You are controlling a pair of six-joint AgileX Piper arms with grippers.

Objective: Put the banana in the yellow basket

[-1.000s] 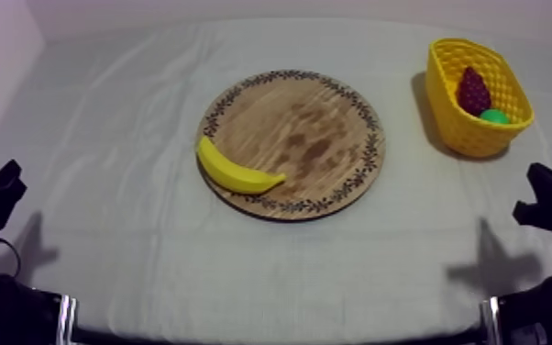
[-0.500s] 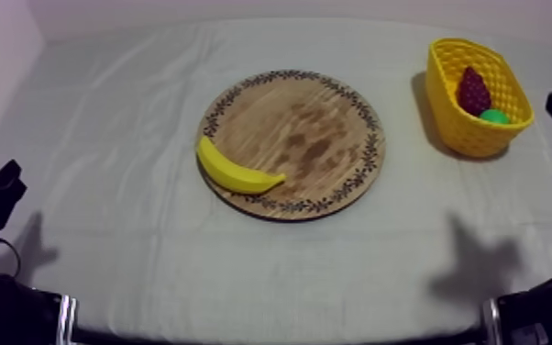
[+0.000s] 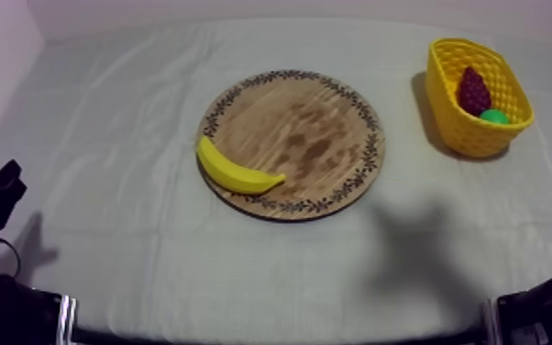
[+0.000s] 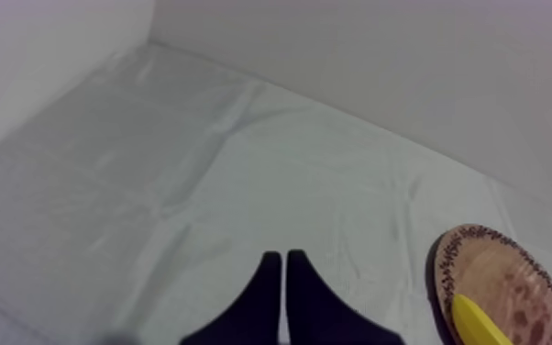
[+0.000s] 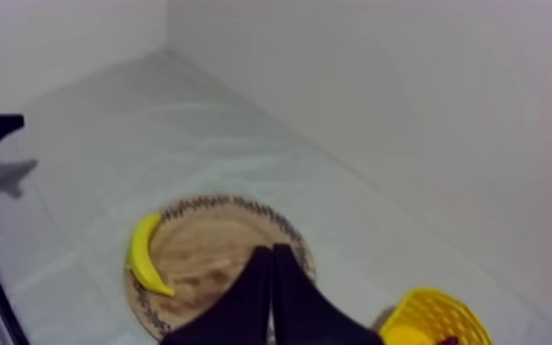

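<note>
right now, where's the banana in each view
top view: the banana lies on the left rim of the board, across from the basket.
left wrist view: the banana is on the board.
right wrist view: the banana is on the board, on the side away from the basket.
shared landmark: the board's patterned rim.

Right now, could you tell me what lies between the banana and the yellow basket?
Only the wooden board, then bare cloth, as the top view shows.
</note>
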